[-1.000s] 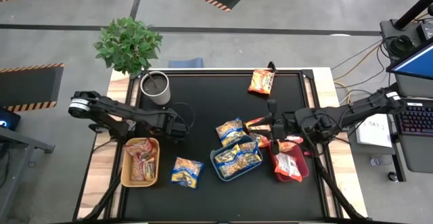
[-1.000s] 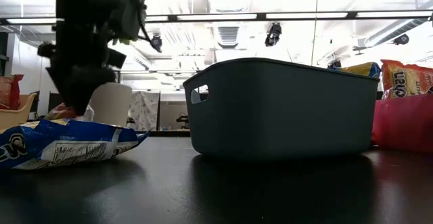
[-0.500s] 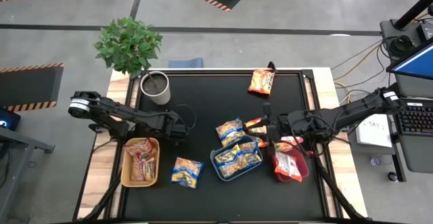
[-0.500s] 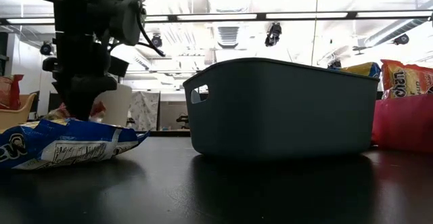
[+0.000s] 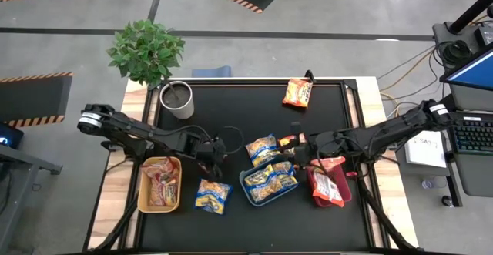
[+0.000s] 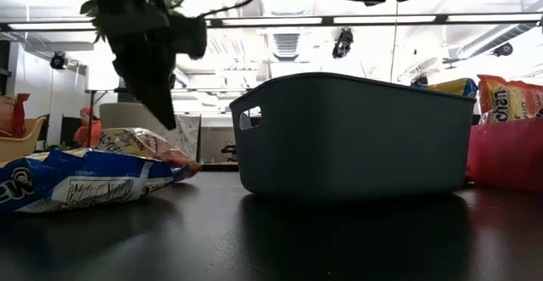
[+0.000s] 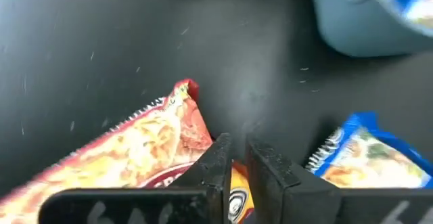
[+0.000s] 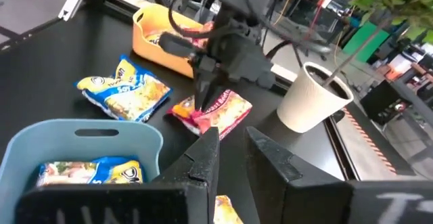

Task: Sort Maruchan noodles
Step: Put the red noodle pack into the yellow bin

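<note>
My left gripper [image 7: 233,146] points steeply down at the table's middle left, just above a red Maruchan packet [image 8: 215,109]. My right gripper [image 8: 232,149] hovers high near the blue tray [image 5: 248,186], pointing toward the left arm. It is open, with nothing between its fingers. Loose packets lie flat on the table: a blue-and-yellow one [image 5: 213,196] at the near side, another [image 5: 262,149] behind the blue tray, and an orange one [image 5: 297,92] at the far edge. An orange packet [image 5: 286,140] lies under my right gripper. My left gripper is over the red packet with nothing between its two fingers, and a strip of wrapper [image 7: 237,187] shows in the gap. The fingers come from above, slanting down. The packet [image 8: 226,105] lies on the table.
A yellow tray [image 5: 146,201] at the near left holds red packets, the blue tray holds blue-and-yellow ones, and a red tray [image 5: 344,193] at the right holds orange ones. A plant in a white pot stands at the far left corner.
My left gripper has gone toward the table's right edge, nearer the blue tray, and has rolled and tipped. The red packet now shows beside it in the low view. My right gripper has moved toward the table's left and sunk a little.
</note>
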Tool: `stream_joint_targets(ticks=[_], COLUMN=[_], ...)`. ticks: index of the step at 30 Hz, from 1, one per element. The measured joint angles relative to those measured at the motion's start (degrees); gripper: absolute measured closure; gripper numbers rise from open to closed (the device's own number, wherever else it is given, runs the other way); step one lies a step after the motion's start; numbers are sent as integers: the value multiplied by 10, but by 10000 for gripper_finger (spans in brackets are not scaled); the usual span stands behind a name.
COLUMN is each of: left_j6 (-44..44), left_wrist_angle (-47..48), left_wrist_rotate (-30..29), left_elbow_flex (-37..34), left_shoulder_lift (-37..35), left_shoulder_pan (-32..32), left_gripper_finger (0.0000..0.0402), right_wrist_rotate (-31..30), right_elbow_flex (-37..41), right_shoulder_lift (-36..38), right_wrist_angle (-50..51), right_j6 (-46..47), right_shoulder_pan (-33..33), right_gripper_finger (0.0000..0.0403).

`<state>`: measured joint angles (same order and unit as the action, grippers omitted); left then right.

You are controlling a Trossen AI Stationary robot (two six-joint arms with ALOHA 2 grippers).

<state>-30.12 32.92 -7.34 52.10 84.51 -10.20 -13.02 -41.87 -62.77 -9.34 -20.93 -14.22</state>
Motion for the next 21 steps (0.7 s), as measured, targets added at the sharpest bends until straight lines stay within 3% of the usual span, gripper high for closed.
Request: stream_joint_targets(ticks=[4,10,16,21], left_j6=[67,122,109,108], left_wrist_angle=[61,121,121,122], left_wrist_rotate=[24,17,13,3], left_elbow_flex=[28,18,-5,-12], left_shoulder_lift=[-2,-3,-3,-4], left_shoulder_pan=[-16,-46,-50,-50], left_gripper_finger=[375,387,400,401], right_wrist_rotate=[0,2,124,156], right_elbow_flex=[0,-17,-64,-128], right_shoulder_lift=[-26,-63,-137,-218], right_wrist_angle=[-46,-69,-69,-68], right_j6=[14,115,191,231], right_shoulder_pan=[6,66,134,161], right_gripper_finger=[349,361,374,374])
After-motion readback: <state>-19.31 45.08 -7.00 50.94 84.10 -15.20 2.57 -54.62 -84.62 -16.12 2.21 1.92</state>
